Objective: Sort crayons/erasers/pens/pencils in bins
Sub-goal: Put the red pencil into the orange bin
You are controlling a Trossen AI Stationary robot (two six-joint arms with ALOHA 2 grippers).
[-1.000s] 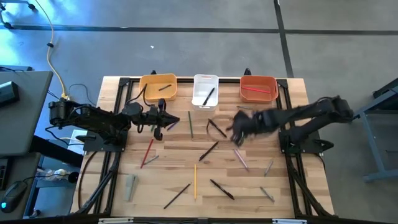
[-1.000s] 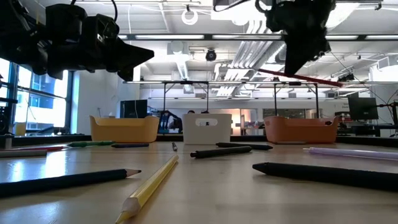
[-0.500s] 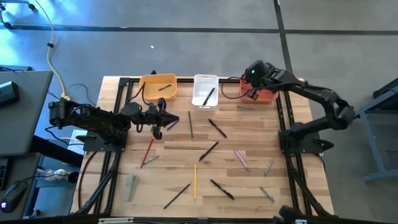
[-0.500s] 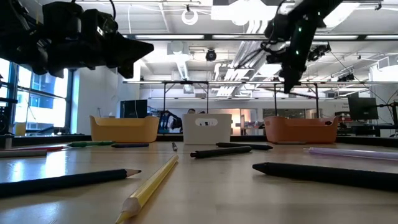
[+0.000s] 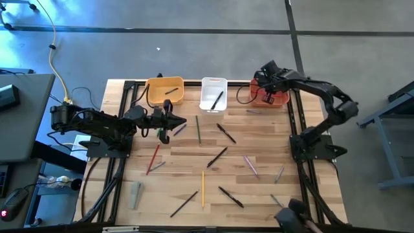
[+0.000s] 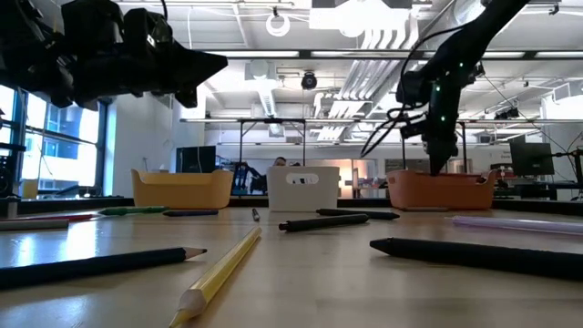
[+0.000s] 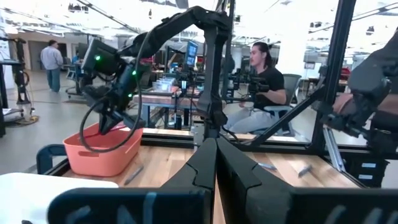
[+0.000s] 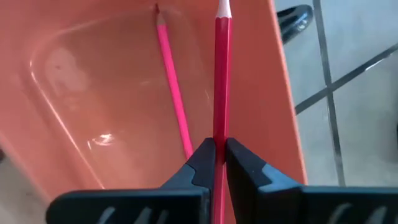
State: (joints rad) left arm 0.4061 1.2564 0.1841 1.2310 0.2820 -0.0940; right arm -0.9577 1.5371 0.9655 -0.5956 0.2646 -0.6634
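Note:
My right gripper (image 5: 266, 87) (image 6: 435, 162) points down into the red-orange bin (image 5: 279, 98) at the table's far right, shut on a red pencil (image 8: 221, 74). A second pink-red pencil (image 8: 173, 93) lies on that bin's floor. The white bin (image 5: 213, 92) and the yellow-orange bin (image 5: 163, 90) stand to its left, each with a dark stick inside. My left gripper (image 5: 181, 123) (image 7: 216, 163) hovers shut above the table's left half. Black pens (image 5: 225, 134), a green pen (image 5: 198, 128), a yellow pencil (image 5: 202, 188) and a red pencil (image 5: 154, 157) lie flat on the table. My right gripper pinches the red pencil's shaft (image 8: 219, 134) between its two fingertips, coming from above and pointing down. The pencil lies across the fingers, its sharpened tip (image 8: 222, 7) showing beyond them, over the bin's inside. Whether it touches the bin's floor, I cannot tell.
Grey and lilac sticks (image 5: 251, 166) lie on the table's right half, and a grey block (image 5: 135, 194) sits near the left front. A dark shape (image 5: 291, 213) shows at the near edge. A seated person (image 7: 264, 81) is in the room beyond the table.
My right gripper, holding the red pencil, has swung from above the table's middle toward the far edge. It came over the red-orange bin and then went down into it, tipping to point downward. It has stayed shut on the pencil.

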